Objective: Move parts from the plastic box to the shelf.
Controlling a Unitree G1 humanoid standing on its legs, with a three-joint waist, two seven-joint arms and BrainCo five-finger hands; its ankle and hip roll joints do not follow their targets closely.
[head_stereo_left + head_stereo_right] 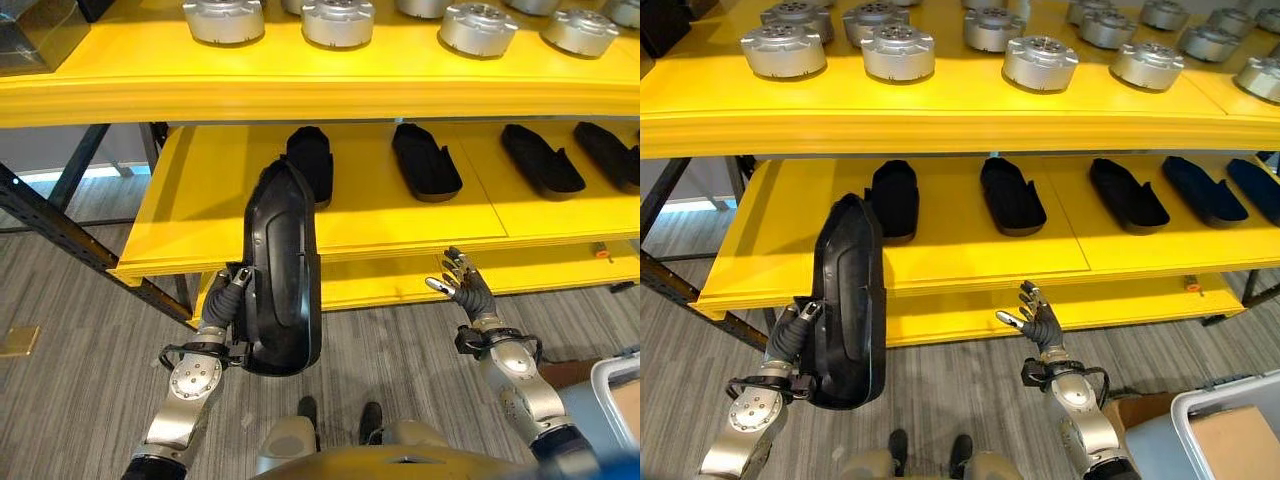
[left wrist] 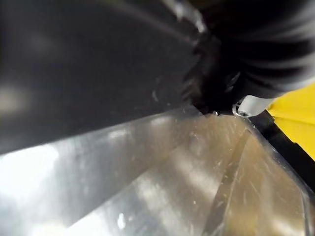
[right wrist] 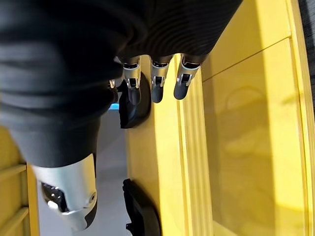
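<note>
My left hand is shut on a long glossy black part, fingers curled round its left edge. It holds the part upright in front of the left end of the yellow middle shelf, with the part's top overlapping the shelf's front edge. In the left wrist view the part's dark shell lies right against the hand. My right hand is open and holds nothing, fingers straight, just before the shelf's front lip. Several matching black parts lie in a row on that shelf.
The top yellow shelf carries several round silver parts. A dark metal rack post slants at the left. A pale plastic box with a brown item inside sits on the floor at the lower right.
</note>
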